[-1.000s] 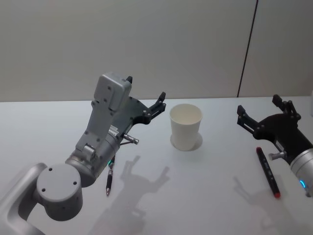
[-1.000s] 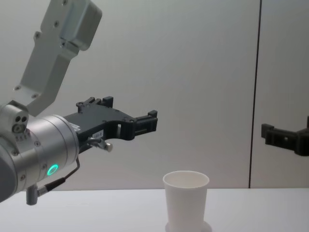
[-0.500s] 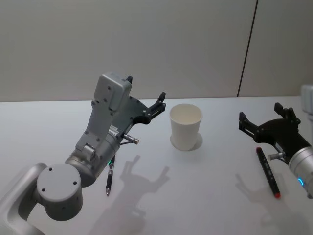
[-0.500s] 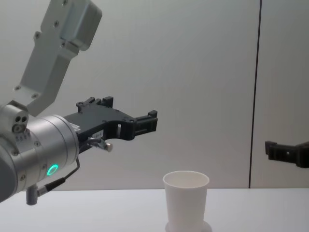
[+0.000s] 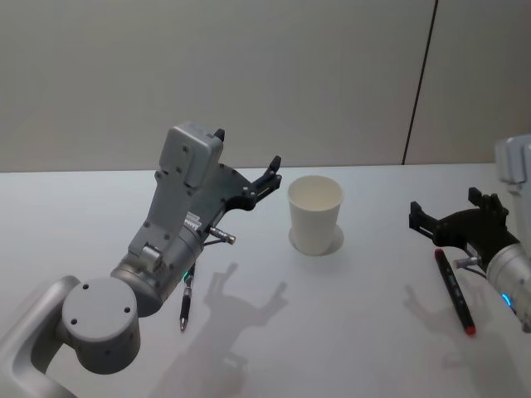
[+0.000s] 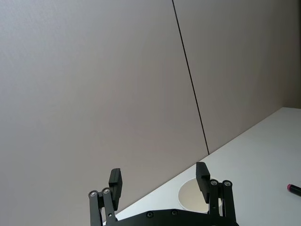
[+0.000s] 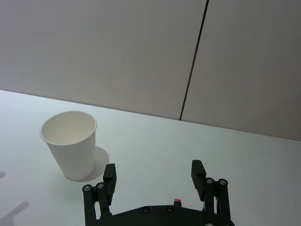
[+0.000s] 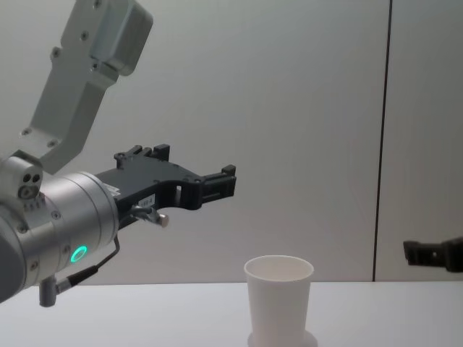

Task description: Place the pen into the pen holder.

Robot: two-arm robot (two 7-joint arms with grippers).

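On the counter at my right, the pen (image 5: 453,290) lies lengthwise toward me, just under the right gripper (image 5: 444,207), whose fingers are spread and empty. The pen holder (image 5: 315,214) stands to its left. I keep the left gripper (image 5: 247,148) parked beside the holder, fingers apart.

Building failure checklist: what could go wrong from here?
1. The red-tipped pen lies flat on the table below the open right gripper; a low descent could scrape the table or roll it.
2. The pen holder stands unheld; a slanted pen could tip it.
3. An overshoot could hit the left gripper raised beside it.
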